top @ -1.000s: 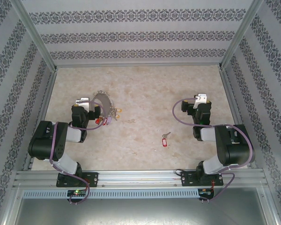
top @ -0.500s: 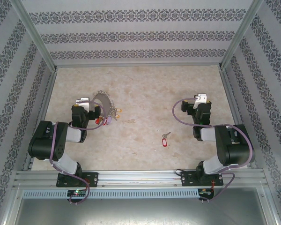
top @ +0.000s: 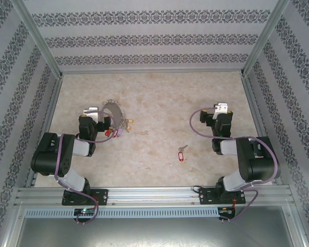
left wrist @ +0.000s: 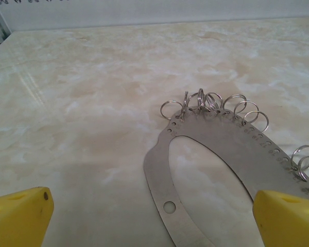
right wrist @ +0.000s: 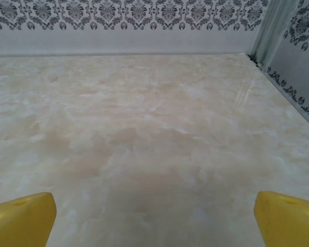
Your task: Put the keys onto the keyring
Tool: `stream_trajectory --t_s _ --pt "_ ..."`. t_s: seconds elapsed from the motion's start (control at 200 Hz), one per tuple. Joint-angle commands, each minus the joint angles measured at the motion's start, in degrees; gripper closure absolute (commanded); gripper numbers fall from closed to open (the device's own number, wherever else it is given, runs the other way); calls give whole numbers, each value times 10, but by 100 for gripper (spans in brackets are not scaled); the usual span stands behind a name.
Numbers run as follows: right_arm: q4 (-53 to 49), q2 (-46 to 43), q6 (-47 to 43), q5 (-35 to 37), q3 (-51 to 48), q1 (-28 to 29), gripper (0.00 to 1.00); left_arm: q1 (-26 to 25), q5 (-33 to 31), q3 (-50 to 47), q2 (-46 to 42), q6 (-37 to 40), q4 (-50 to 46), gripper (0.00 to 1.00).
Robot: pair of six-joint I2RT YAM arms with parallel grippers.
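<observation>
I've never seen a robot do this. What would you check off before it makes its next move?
1. The left gripper is open: ok.
2. The keyring lies on the table between its fingers: ok.
3. The right gripper is open: ok.
4. The keys lie free on the table: ok.
5. The right gripper points at the keys: not ok, it faces bare table.
6. Where the keyring opens: cannot tell.

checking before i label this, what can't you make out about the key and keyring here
- Top view: keyring partly hidden under the left gripper; its tags too small to count.
- Left wrist view: keyring cut off by the right and bottom frame edges and by a yellow fingertip.
- Top view: key too small to show its teeth.
</observation>
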Motion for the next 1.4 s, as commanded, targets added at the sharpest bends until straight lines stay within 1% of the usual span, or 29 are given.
stream_trajectory --t_s 0.0,0.06,0.125,0.205,0.275,0.335,0.385,0.5,0.57,0.669,0.734,0.859,0.999,1.044,1.119,1.269,1.334,1.394 --pt "-47 -57 -10 56 5 25 2 4 9 17 -51 9 -54 0" --pt "-124 -107 -23 70 22 46 2 4 -16 31 -88 -1 -116 0" --pt "-175 -158 -22 76 33 72 2 2 -30 37 -124 -7 -162 0" --pt "-254 -220 31 76 53 92 2 -3 -44 47 -176 -35 -229 0" --pt "-361 -257 91 66 87 103 2 -14 -33 58 -218 -60 -284 0" --pt "-423 -267 121 36 112 109 2 -27 -20 79 -249 -80 -342 0" --pt "-471 -266 140 6 132 111 2 -37 -17 103 -267 -115 -397 0" --pt "-535 -262 170 -63 159 112 2 -41 15 178 -278 -184 -545 0" --pt "-557 -261 176 -102 166 114 2 -40 72 222 -259 -194 -606 0" --pt "-586 -249 179 -147 180 119 2 -47 162 277 -205 -208 -653 0" --pt "-597 -232 178 -168 192 125 2 -59 192 311 -158 -219 -689 0" --pt "-597 -203 175 -183 199 138 2 -90 179 347 -83 -219 -732 0" --pt "-605 -182 164 -202 214 143 2 -104 160 357 -31 -228 -737 1" --pt "-607 -182 160 -206 217 143 2 -109 153 368 -16 -227 -743 3" --pt "-611 -182 154 -207 222 144 2 -118 144 395 16 -218 -763 10" --pt "-617 -180 137 -201 233 143 2 -123 144 434 71 -211 -781 14" --pt "-619 -177 132 -201 237 141 2 -125 145 450 92 -209 -790 20" --pt "-619 -173 128 -208 242 136 2 -127 141 461 107 -206 -801 22"
